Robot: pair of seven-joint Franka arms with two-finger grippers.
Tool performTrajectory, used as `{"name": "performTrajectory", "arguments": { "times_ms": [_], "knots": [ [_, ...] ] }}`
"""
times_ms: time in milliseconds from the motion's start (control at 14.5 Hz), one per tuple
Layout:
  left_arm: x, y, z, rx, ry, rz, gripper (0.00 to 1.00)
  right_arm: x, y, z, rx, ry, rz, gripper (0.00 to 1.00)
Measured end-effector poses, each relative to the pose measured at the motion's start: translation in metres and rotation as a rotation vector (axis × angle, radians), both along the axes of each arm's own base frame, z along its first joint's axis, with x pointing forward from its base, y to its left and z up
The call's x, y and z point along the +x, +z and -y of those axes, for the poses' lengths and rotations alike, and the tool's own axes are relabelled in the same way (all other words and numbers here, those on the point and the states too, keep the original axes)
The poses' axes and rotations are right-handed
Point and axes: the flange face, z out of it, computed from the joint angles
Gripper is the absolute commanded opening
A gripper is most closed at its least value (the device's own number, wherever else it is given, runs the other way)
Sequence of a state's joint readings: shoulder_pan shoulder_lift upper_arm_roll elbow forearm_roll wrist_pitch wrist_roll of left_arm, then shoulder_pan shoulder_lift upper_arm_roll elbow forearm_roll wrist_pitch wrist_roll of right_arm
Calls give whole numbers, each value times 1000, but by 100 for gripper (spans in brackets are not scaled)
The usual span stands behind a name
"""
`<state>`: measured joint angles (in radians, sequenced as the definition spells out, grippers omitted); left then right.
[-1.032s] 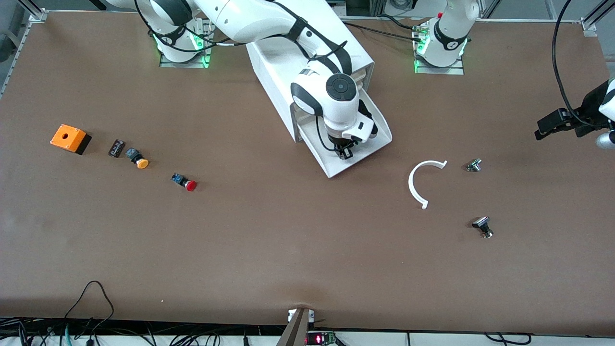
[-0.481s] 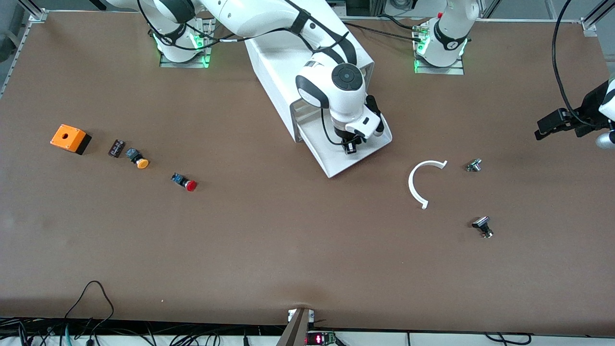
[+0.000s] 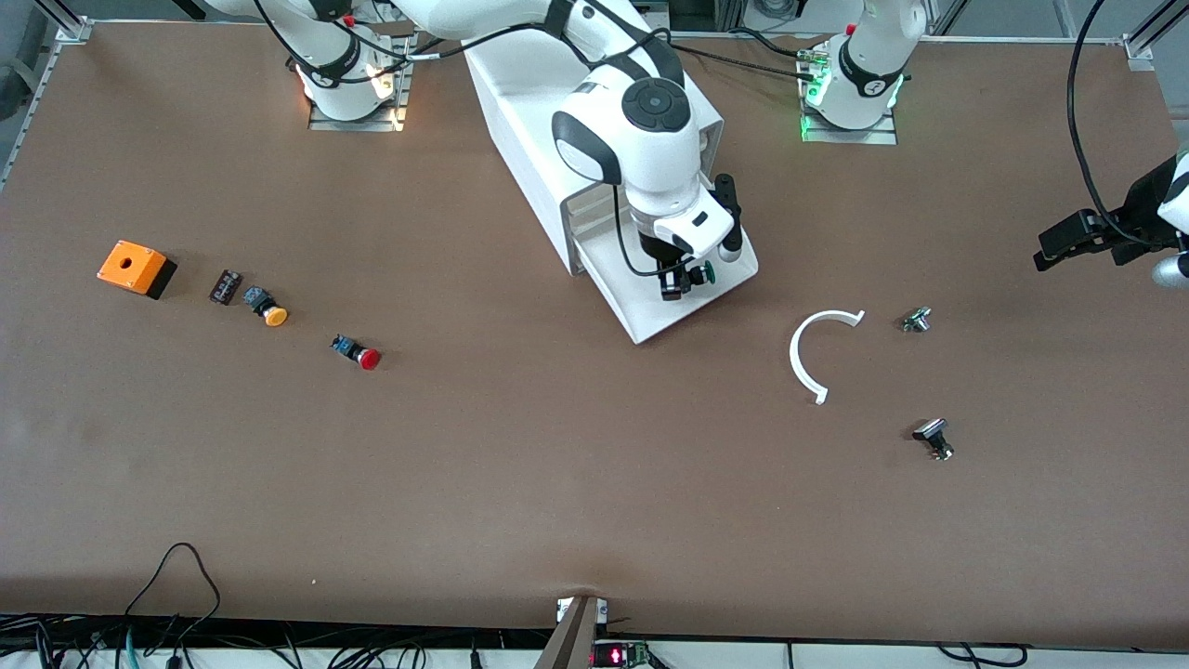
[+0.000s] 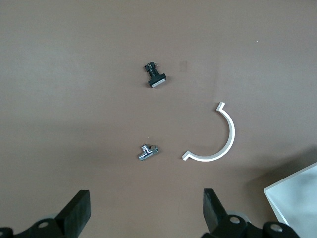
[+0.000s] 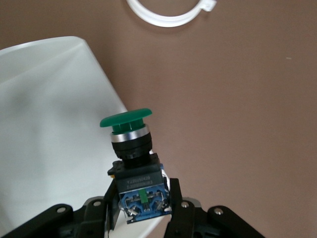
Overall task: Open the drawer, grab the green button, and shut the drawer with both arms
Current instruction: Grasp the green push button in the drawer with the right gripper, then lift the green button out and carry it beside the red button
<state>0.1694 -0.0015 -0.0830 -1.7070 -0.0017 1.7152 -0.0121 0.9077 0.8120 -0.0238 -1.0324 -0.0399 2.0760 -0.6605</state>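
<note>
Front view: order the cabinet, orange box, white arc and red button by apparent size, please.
Largest to smallest:
1. Cabinet
2. White arc
3. Orange box
4. Red button
The arc spans more than the box, though it is thin.

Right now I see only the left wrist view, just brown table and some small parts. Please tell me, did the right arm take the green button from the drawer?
Observer: Yes. The right gripper is shut on the button, pinching its blue-black body with the green cap pointing away from the fingers.
Operator: Is it on the table, or in the air?
Observer: In the air, over the open drawer, near the tray's edge toward the left arm's end of the table.
Operator: And my left gripper, where is it?
Observer: The left gripper waits at the table's edge at the left arm's end, open and holding nothing.
</note>
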Motion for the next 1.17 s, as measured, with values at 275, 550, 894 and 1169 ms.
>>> {"name": "performTrajectory", "arguments": {
  "times_ms": [275,550,894,1169],
  "knots": [
    [0,0,0,0,0,0,100,19,42,20,45,-185,32,32],
    [0,0,0,0,0,0,100,42,50,44,79,-465,30,32],
    [0,0,0,0,0,0,100,94,50,112,97,-815,-104,31],
    [0,0,0,0,0,-4,100,134,47,171,122,-1109,-159,31]
  ]
}}
